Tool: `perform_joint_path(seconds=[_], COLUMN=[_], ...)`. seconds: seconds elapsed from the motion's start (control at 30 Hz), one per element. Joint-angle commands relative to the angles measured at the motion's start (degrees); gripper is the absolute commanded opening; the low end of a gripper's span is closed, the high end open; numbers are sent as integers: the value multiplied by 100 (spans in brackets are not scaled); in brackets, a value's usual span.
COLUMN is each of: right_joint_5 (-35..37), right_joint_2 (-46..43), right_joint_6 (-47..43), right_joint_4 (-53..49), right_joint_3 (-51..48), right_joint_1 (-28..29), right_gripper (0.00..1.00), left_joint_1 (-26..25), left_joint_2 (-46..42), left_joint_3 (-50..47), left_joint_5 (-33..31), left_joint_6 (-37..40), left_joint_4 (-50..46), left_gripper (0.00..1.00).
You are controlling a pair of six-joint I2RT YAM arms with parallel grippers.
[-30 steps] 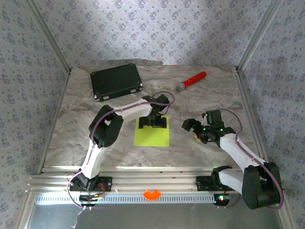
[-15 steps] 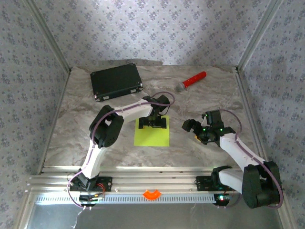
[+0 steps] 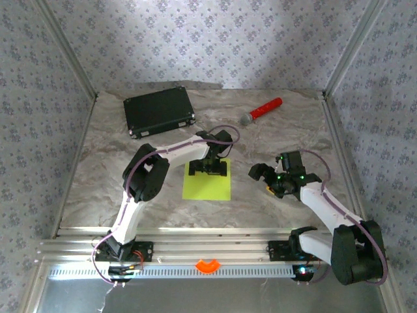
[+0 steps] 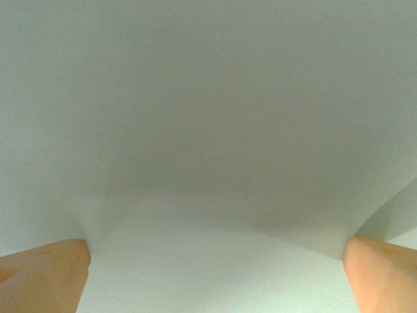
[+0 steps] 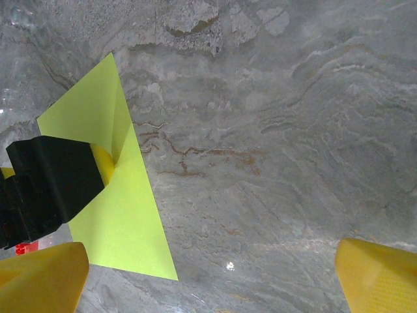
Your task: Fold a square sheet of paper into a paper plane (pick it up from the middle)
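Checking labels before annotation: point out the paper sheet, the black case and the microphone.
square sheet of paper (image 3: 207, 188), top external view, bare near half of the sheet.
black case (image 3: 159, 111), top external view, middle of its lid.
microphone (image 3: 266, 108), top external view, red handle.

square sheet of paper (image 3: 207, 187): 1 | black case (image 3: 159, 111): 1 | microphone (image 3: 261, 111): 1 | arms (image 3: 176, 151) (image 3: 326, 203): 2
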Motion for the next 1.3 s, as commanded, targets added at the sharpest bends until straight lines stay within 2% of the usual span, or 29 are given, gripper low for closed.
perform_joint_path(seconds=[0.0, 0.67, 1.27], right_joint_5=[102, 155, 191], right_joint_2=[-71, -31, -64], right_joint_6=[95, 145, 199], right_joint_4=[-218, -191, -212], right_joint_3=[140, 68, 74], right_joint_1=[53, 114, 154], right_gripper=[99, 99, 99], left_joint_1=[-10, -14, -31], left_joint_2=[-165, 280, 247], left_joint_3=[186, -579, -685], left_joint_5=[-199, 322, 398], left_joint_6=[69, -95, -63], left_joint_4=[-324, 338, 439], left_gripper=[100, 100, 96])
